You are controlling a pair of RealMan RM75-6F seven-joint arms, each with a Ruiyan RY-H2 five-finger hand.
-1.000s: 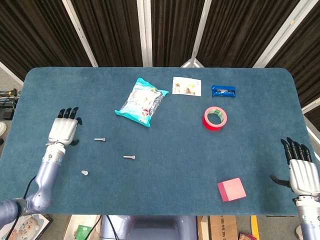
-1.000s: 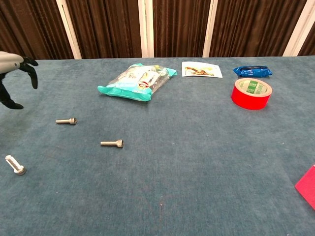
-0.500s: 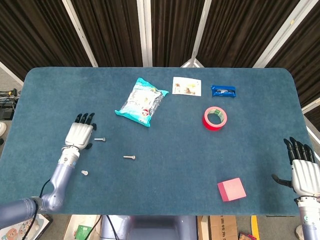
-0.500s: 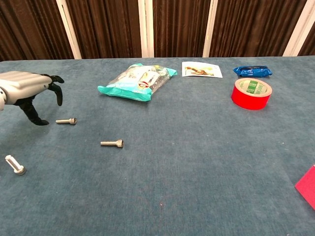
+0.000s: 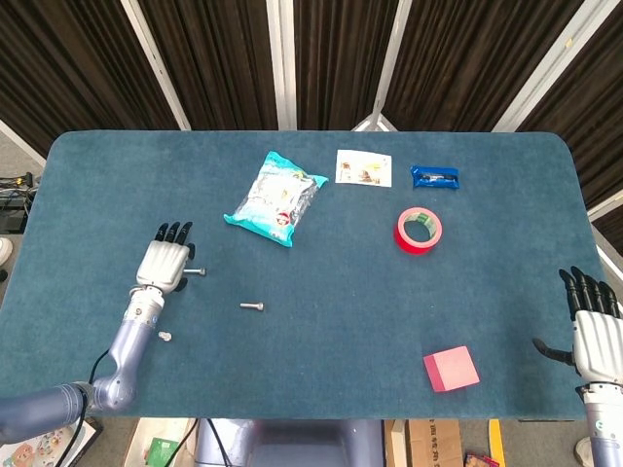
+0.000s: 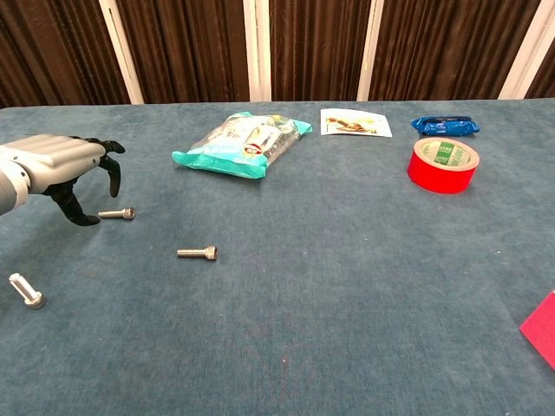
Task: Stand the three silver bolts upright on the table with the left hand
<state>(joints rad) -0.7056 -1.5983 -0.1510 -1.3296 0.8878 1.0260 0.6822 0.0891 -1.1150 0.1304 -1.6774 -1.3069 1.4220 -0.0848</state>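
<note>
- The left hand hovers over the desk, fingers spread and holding nothing, beside one lying bolt.
- A second bolt lies near the middle.
- A third bolt rests nearer the front edge.
- The right hand waits at the far right, fingers apart and holding nothing.

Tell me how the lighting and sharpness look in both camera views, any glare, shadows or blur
Head view: even, soft light, no glare on the table; bolts tiny but sharp. Chest view: everything crisp, faint soft shadows under the left hand and the nearest bolt; slight sheen on the snack bag; the red tape roll shows no glare.
</note>
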